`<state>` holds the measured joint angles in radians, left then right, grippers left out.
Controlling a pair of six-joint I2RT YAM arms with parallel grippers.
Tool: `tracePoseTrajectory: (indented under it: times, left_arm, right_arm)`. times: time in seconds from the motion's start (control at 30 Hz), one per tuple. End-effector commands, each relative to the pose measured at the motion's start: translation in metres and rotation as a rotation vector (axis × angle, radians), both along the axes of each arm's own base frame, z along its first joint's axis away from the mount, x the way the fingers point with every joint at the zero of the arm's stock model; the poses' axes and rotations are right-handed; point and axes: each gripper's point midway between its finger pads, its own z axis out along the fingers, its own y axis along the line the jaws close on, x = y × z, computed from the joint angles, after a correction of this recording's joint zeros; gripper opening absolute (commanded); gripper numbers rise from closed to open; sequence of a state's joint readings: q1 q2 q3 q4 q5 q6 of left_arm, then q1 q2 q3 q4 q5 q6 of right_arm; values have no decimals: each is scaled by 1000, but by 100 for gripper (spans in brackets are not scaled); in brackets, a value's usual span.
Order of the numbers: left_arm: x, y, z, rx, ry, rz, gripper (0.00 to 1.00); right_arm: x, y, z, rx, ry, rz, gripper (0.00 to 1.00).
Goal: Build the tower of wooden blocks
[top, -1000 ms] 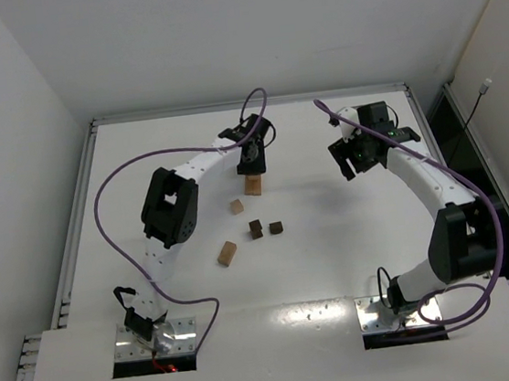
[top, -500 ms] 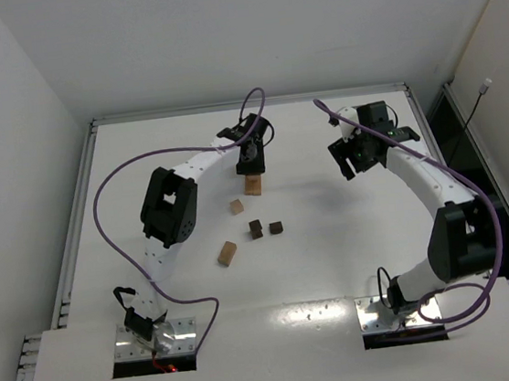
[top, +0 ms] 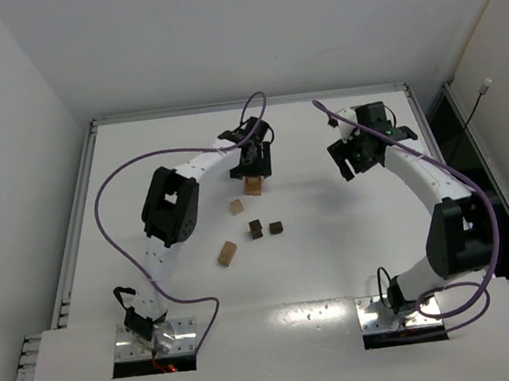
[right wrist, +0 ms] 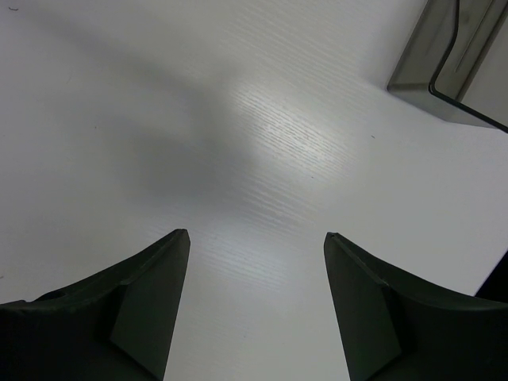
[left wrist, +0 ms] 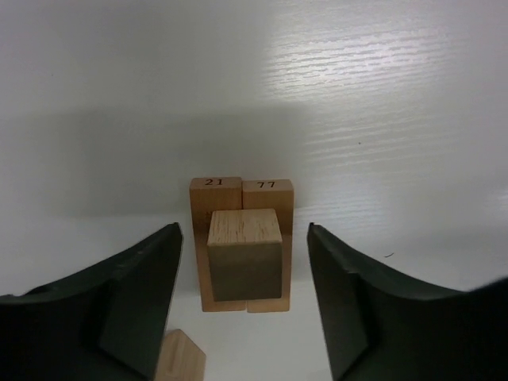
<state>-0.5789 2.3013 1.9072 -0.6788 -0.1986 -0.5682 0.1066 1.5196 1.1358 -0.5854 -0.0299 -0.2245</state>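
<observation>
The wood block tower stands at the table's far middle. In the left wrist view it is two light tan blocks, numbered 21 and 77, side by side with a tan cube on top. No dark cube is on it. My left gripper is open low at the tower. Its fingers stand on either side of the cube without touching it. My right gripper is open and empty over bare table at the far right, and it also shows in the right wrist view.
Loose blocks lie nearer than the tower: a small tan cube, two dark brown cubes and a tan block. A tan block corner shows by my left finger. A dark translucent tray sits beyond the right gripper.
My left gripper has shifted slightly at the tower and its jaws now stand clear of the top cube. The blocks and the right arm have barely moved.
</observation>
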Motion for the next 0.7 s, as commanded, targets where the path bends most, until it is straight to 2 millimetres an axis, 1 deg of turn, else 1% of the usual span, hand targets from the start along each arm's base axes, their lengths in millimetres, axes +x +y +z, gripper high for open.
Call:
tracePoseTrajectory:
  times: [0.0,0.07,0.1,0.13,0.17,0.23,0.27,0.3,0.33,0.37,0.4,0.43,0.47,0.5,0.53,0.57,0.6,0.63,0.67]
  left_arm:
    - [3,3,-5,0,3,0,67]
    - [3,3,-5,0,3,0,74]
    - [3,3,-5,0,3,0,76]
    - [3,2,0,-6,-6,0,78]
    - [3,3,0,-1,-7,-8,78]
    - [4,2,18,-18,-34,-8,80]
    - [2,-2,26,-27,-47,-17,80]
    - [2,0,40,-32,-71,-12,84]
    - [-3,-3,48,-38,-80,-21,85]
    - [-2,-1,57,-43,-104,-15,87]
    - [-3,3,76,-50,-138,-6,92]
    - [-9,0,85,-58,-150,-17,94]
    - [-11,4,96,-57,-171,-8,95]
    - [-19,7,97,-50,-169,-3,96]
    - [-20,8,108,-69,-196,-2,96]
    - [-27,12,134,-96,-235,-1,93]
    - [-30,14,143,-111,-257,0,89]
    - [-42,18,139,-102,-242,-10,89]
    - [-49,22,162,-128,-287,-15,88]
  right_arm:
    - [14,3,19,22,-60,-6,66]
    - [14,3,19,22,-60,-6,66]
    - [14,3,19,22,-60,-6,66]
    - [14,3,19,22,-60,-6,66]
    - [14,3,19,22,-60,-6,66]
    - [12,2,15,21,-51,-6,66]
    - [12,2,15,21,-51,-6,66]
    - [12,2,15,21,-51,-6,66]
    - [12,2,19,22,-60,-6,66]
    - [12,2,19,22,-60,-6,66]
    - [12,2,19,22,-60,-6,66]
    - [12,2,19,22,-60,-6,66]
    - [12,1,22,16,-71,-11,66]
    - [12,1,22,16,-71,-12,66]
    - [12,1,27,17,-83,-11,66]
    - [12,1,27,17,-84,-11,66]
    - [12,0,30,13,-94,-4,66]
    - [9,0,30,13,-94,-4,66]
    - [9,0,30,13,-94,-4,66]
